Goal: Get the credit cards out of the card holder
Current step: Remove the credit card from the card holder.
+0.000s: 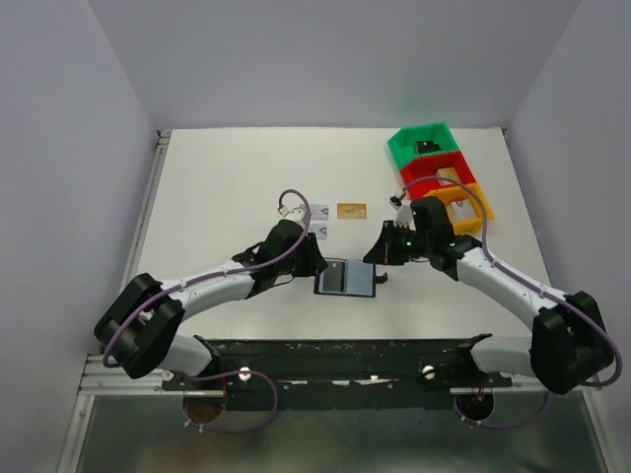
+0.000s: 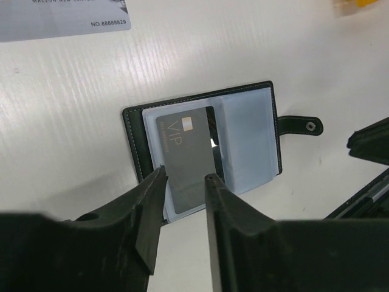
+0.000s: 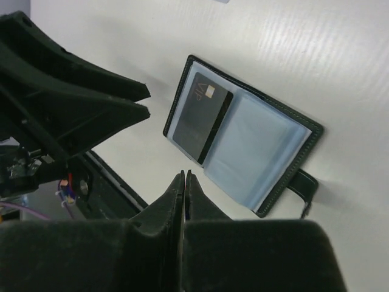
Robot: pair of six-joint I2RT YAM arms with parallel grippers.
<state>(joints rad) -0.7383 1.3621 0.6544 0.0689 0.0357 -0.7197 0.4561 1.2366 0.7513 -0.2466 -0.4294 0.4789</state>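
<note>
- Holder (image 1: 345,279): lies open and flat on the table (image 1: 227,177), between the two grippers.
- Black card (image 2: 188,155): marked VIP, slightly askew in the holder's clear pocket on the left arm's side.
- Left gripper (image 2: 182,185): jaws apart, poised over the black card's near end, gripping nothing.
- Right gripper (image 3: 184,179): fingers pressed together with nothing between them, just beside the holder's strap side.
- Silver cards (image 1: 318,211) and gold card (image 1: 352,211): flat on the table beyond the holder.
- Bins (image 1: 439,172): far right.
</note>
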